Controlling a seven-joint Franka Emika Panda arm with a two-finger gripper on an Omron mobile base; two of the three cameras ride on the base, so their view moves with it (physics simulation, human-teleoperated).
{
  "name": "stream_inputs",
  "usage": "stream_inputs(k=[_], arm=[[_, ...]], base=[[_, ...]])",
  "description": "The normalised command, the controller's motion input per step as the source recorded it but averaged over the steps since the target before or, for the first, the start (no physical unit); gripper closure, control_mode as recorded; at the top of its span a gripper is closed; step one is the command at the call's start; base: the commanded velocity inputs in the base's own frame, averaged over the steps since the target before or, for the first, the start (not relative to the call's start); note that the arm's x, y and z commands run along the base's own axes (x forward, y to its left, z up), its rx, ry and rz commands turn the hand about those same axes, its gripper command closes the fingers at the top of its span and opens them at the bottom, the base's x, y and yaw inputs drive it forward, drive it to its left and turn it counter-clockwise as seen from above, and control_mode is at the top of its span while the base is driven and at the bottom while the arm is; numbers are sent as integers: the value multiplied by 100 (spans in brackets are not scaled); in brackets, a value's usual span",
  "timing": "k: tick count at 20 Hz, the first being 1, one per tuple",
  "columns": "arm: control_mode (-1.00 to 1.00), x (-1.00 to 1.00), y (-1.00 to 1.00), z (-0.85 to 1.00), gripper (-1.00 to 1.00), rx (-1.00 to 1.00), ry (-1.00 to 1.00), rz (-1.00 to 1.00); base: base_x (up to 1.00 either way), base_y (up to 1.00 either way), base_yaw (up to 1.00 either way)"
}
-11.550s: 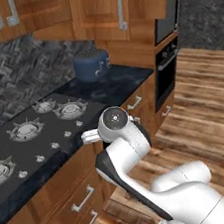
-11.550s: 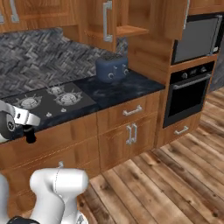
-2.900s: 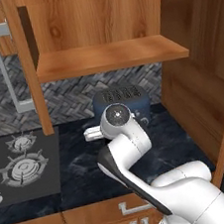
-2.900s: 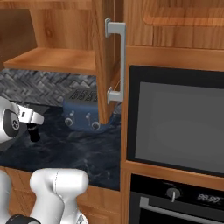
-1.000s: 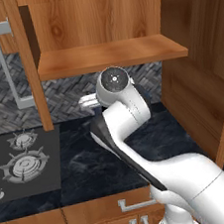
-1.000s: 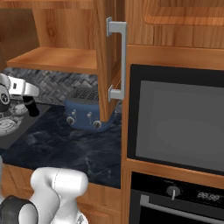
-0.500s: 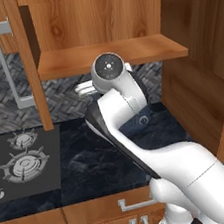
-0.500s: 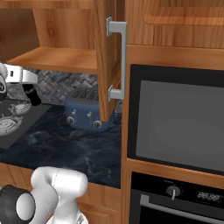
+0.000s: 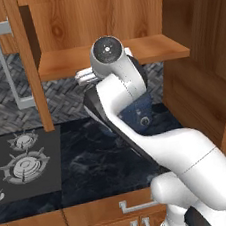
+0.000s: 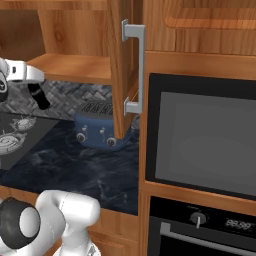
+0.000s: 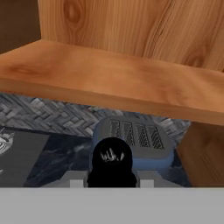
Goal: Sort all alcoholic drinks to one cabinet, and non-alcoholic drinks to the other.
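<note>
A small black cola-style bottle (image 10: 40, 97), one of the non-alcoholic drinks, hangs tilted in my gripper (image 10: 35, 87), which is shut on it. This is at the left edge of the right base view, just under the front edge of the open cabinet's wooden shelf (image 10: 75, 68). In the hand view the black bottle (image 11: 110, 161) rises between the fingers at the bottom middle. The bare shelf (image 11: 109, 81) spans the picture above it. The other bottles are out of view.
A blue toaster (image 10: 100, 129) stands on the dark counter (image 10: 70, 165) below the shelf, straight ahead of the hand. The open cabinet door (image 10: 124, 65) hangs to the right and another door (image 9: 25, 61) to the left. A stove (image 9: 21, 165) lies left, a wall oven (image 10: 200, 145) right.
The arm has lifted the black bottle from counter height to just under the shelf's front edge. The base and the scene have stayed put over the last second.
</note>
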Motion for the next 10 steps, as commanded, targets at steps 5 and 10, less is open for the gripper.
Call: stream_inputs(k=[5,10], arm=[[-100,8,-6,33,100,-3,-2,0],[-100,8,-8,30,100,-4,-5,0]], base=[[0,0,0],[0,0,0]])
